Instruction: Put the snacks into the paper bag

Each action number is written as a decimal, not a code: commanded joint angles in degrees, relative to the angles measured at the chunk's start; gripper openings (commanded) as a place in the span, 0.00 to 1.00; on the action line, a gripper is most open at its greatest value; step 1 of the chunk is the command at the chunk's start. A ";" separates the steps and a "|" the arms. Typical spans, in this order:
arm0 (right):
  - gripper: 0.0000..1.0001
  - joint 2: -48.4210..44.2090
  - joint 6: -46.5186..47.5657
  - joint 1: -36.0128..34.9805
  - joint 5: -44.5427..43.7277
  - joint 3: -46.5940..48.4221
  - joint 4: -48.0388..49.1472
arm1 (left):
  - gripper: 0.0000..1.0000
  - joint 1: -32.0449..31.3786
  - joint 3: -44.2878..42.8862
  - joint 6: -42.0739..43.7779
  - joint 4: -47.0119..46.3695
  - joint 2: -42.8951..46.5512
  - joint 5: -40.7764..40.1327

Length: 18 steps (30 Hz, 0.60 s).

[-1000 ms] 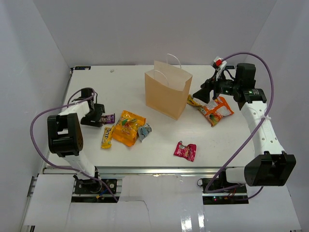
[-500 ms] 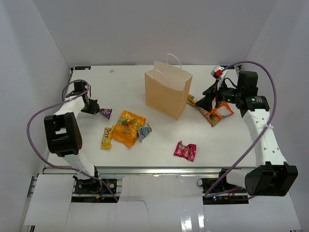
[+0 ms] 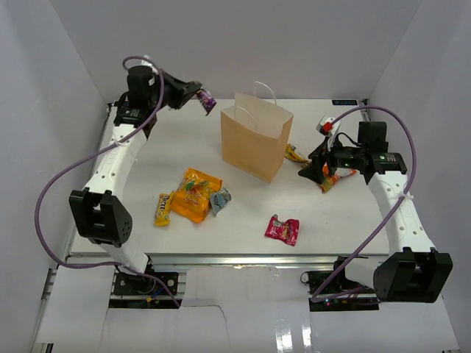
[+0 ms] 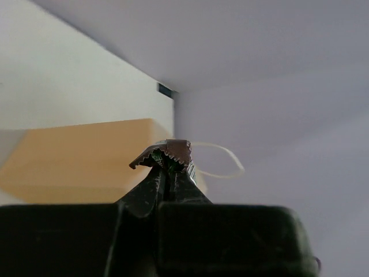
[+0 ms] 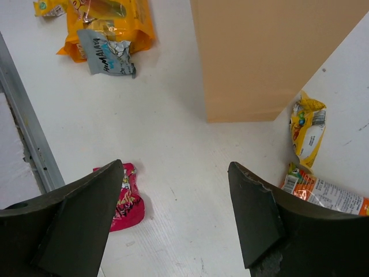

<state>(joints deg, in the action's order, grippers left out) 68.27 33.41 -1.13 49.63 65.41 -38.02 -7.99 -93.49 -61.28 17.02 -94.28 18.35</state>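
Left end effector [image 3: 196,91] clamped on purple wrapper [image 3: 208,101], raised off counter [image 3: 331,213] within the last second, now high, left of paper bag [image 3: 254,143]; drop likely next. Right end effector [image 5: 174,167] wide, near orange-green bag [image 5: 326,193].

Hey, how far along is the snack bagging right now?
Done: nothing visible inside the paper bag. In hand: the left hand holds the purple wrapper raised beside the bag; the right hand hovers open by the orange-green bag. Left on the table: orange bags, yellow bar, grey-blue pack, red pack, small yellow packet.
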 commanded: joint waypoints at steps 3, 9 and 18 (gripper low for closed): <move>0.79 -2.09 1.83 0.25 1.44 -1.77 -1.00 | 0.02 -6.94 -15.37 1.51 -2.95 -7.05 1.52; 0.79 -3.14 2.63 0.25 1.53 -3.35 -2.06 | 0.03 -11.52 -25.68 0.90 -2.87 -16.36 1.34; 0.80 -3.58 23.38 -0.19 9.33 -4.32 -16.27 | 0.24 -16.88 -25.51 2.83 -2.51 -18.40 0.99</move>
<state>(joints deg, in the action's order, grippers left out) 65.69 42.37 -1.15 52.47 61.63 -44.93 -23.68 -118.85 -59.64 15.35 -116.22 19.55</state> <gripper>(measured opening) 0.798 0.198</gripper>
